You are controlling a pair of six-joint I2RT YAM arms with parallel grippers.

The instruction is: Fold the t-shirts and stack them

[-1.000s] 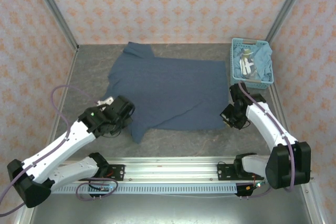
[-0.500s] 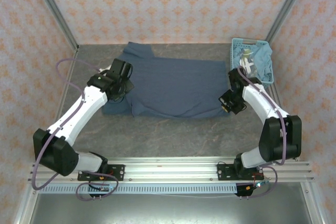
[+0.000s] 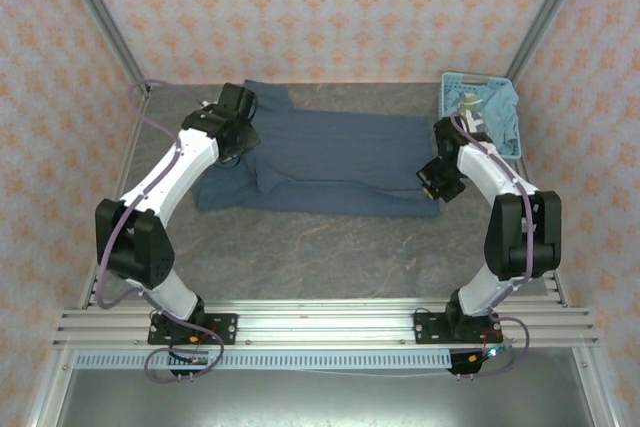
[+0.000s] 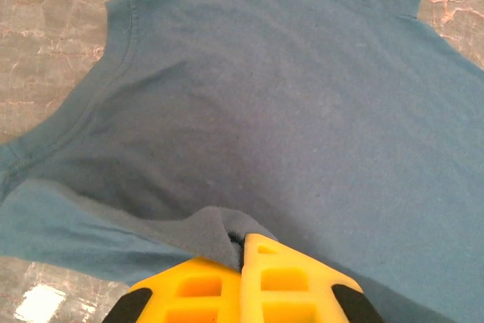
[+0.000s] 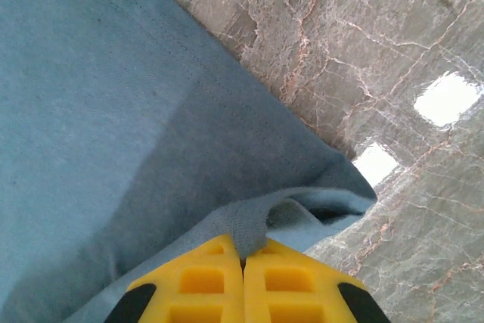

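- Across the far half of the table [image 3: 300, 247], from 10 o'clock to 2 o'clock, the slate-blue t-shirt [image 3: 330, 162] lies flat. Its near part seems folded over the body, so I judge the first lengthwise fold is in hand.
- At 2 o'clock, in the far right corner, stands the basket [image 3: 446, 107]. The teal t-shirts [image 3: 503, 119] lie crumpled in it, waiting for their turn.
- At 10 o'clock of the shirt, the left gripper [image 4: 243, 241] has its yellow jaws pressed together on a pinch of the blue cloth, near the sleeve and collar side.
- At 3 o'clock of the shirt, the right gripper [image 5: 243, 251] is closed in the same way on the doubled edge at the hem corner, which is held over the shirt's body.
- The next move, I think, calls for both arms to lay the held edge down level, so that the crease is straight, and then to open and lift away without dragging the cloth.
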